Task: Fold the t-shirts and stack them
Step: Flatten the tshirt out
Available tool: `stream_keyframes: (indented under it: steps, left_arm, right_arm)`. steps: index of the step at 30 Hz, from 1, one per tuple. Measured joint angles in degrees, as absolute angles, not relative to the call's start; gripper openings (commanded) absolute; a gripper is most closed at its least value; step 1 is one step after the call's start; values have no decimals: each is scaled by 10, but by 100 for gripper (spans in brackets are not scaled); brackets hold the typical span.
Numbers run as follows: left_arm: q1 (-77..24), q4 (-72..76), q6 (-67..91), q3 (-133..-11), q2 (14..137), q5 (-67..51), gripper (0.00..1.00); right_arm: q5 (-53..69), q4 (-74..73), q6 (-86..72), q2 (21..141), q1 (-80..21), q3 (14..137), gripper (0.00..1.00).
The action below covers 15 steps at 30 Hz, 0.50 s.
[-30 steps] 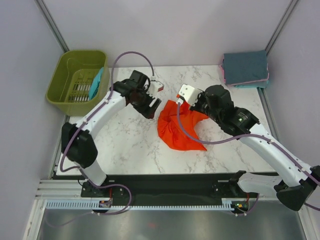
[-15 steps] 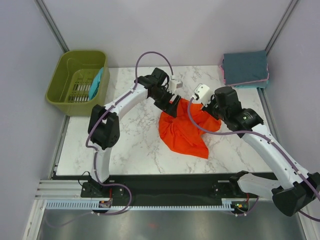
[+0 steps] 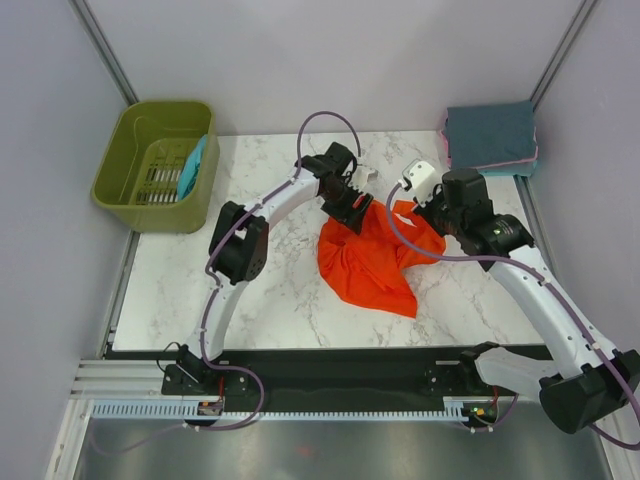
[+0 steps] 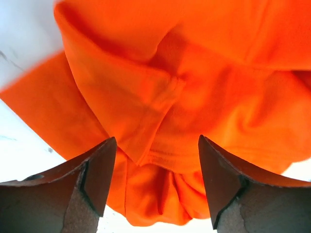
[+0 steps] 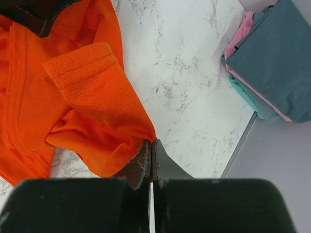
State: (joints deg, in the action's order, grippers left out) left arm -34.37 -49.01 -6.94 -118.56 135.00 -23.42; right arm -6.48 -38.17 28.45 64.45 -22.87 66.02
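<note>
The orange-red t-shirt (image 3: 368,262) lies crumpled in the middle of the marble table. My right gripper (image 5: 151,143) is shut on the tip of a sleeve or corner of the orange-red t-shirt (image 5: 92,97), pulling it toward the right. My left gripper (image 4: 156,145) is open, its fingers (image 4: 99,170) straddling bunched folds of the orange-red t-shirt (image 4: 194,97) at the shirt's far-left edge (image 3: 348,208). A stack of folded t-shirts (image 3: 490,137), slate-blue on top with pink and teal below, sits at the far right corner and also shows in the right wrist view (image 5: 272,58).
An olive-green basket (image 3: 140,170) stands at the far left corner with a teal cloth (image 3: 190,167) hanging at its right wall. Grey enclosure walls and metal posts surround the table. The table's right edge (image 5: 240,141) runs close to my right gripper.
My left arm has swung right from near the basket onto the shirt's far-left edge. My right gripper has pulled its held corner right, spreading the shirt somewhat.
</note>
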Motion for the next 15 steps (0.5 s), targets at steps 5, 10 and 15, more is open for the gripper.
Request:
stream_keyframes:
  steps: [5,10,15]
  left_arm:
    - [-377,-487,-85,-1225,1354,-163,71]
    - [-409,-487,-96,-1262,1371,-107,67]
    - [-421,-479,-105,-1298,1416,-69,65]
  right_arm:
    - [-60,-381,281,644,-217,660,0]
    - [-56,-377,276,644,-205,660,0]
    - [-51,-373,270,644,-192,660,0]
